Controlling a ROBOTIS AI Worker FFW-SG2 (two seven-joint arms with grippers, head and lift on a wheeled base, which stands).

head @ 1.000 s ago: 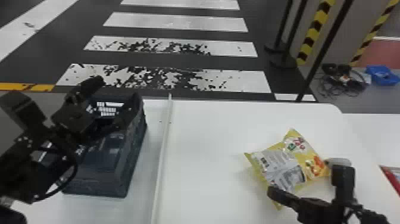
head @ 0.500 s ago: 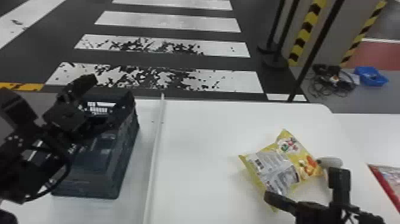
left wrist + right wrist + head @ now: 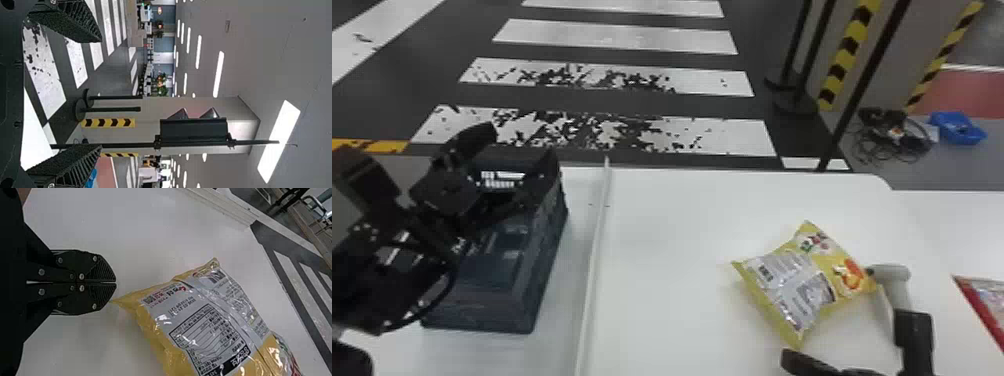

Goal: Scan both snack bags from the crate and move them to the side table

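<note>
My left gripper (image 3: 419,155) is above the dark crate (image 3: 497,295); in the left wrist view, this gripper (image 3: 100,92) stands open, with nothing between its two ridged fingers. My right gripper (image 3: 788,358) is at the near corner of the yellow snack bag (image 3: 797,280), which lies back side up on the white table. From the right wrist, the gripper (image 3: 116,282) appears shut, its tips just beside a corner of the bag (image 3: 203,321); the bag is not between them. A red snack bag (image 3: 987,300) is cut by the head view's right edge. The arm hides part of the crate's inside.
A grey-white handled device (image 3: 894,275) touches or nearly touches the yellow bag's right side. A raised white strip (image 3: 594,250) runs between crate and bag on the table (image 3: 672,240). Beyond the table are a dark pole (image 3: 867,75) and a blue tray (image 3: 957,127) on the floor.
My right gripper has drawn back from over the yellow bag's near corner toward the table's near side. The head view has shifted slightly. The left arm has stayed over the crate.
</note>
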